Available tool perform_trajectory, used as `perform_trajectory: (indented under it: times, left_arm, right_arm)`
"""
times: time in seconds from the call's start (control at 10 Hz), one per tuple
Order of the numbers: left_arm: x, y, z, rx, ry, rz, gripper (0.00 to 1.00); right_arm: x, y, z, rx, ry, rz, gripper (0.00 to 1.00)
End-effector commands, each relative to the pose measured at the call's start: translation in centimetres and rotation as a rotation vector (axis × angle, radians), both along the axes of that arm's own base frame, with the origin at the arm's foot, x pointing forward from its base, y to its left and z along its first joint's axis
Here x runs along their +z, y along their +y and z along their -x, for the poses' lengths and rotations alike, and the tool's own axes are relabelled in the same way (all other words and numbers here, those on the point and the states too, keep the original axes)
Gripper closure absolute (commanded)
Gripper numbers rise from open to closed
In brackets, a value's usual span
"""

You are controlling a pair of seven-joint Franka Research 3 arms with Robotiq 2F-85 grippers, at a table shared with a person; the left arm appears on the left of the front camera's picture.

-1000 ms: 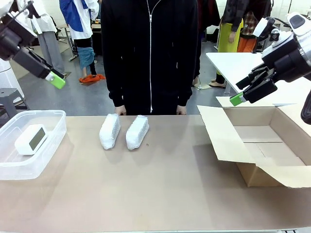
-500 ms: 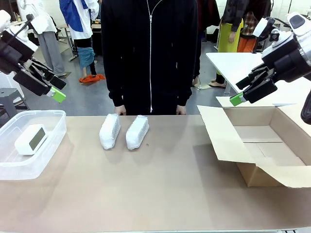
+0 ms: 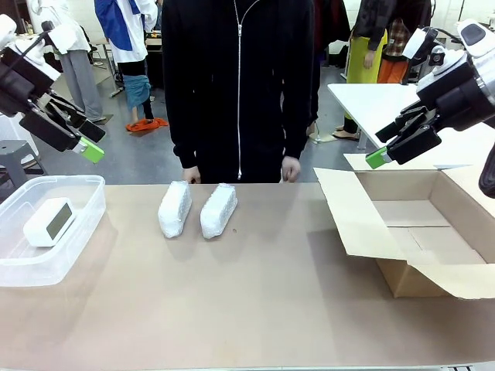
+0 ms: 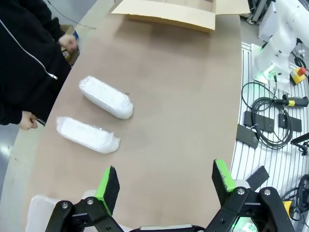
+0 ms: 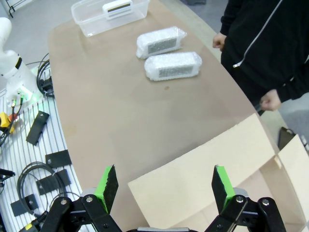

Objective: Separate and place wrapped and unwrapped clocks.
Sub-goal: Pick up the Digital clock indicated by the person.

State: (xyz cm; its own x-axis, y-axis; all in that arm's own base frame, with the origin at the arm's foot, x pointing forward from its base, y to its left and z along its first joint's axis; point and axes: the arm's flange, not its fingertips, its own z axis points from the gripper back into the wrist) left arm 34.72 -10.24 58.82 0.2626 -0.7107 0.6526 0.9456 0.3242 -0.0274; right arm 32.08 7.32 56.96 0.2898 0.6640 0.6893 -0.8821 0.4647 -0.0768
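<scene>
Left gripper and right gripper gape empty; wrapped clocks, right of the tub, seem light, squashy, slippery: pinch mid-width.

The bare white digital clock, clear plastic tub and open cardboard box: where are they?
Bare white digital clock [image 3: 49, 222], front view, middle of its casing.
Clear plastic tub [image 3: 91, 212], front view, its right wall.
Open cardboard box [image 3: 360, 212], front view, its left flap.

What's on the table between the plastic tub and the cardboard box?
Front view: left bundle and right bundle, both bubble-wrapped, lie side by side nearer the plastic tub; from there to the cardboard box, bare table.
</scene>
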Motion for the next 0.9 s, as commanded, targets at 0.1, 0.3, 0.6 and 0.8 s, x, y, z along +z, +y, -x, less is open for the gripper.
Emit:
perform_trajectory:
  times: [0.1,0.3,0.6,0.8]
  left_arm:
    - [0.35,-0.03,-0.15,0.005,0.011,0.006,0.00]
    - [0.35,-0.03,-0.15,0.005,0.011,0.006,0.00]
    - [0.35,-0.03,-0.15,0.005,0.011,0.006,0.00]
    - [0.35,-0.03,-0.15,0.005,0.011,0.006,0.00]
  right_arm:
    - [-0.26,-0.01,-0.01,0.021,0.002,-0.022,0.00]
    - [-0.26,-0.01,-0.01,0.021,0.002,-0.022,0.00]
    - [-0.26,-0.01,-0.01,0.021,0.002,-0.022,0.00]
    - [-0.26,-0.01,-0.01,0.021,0.002,-0.022,0.00]
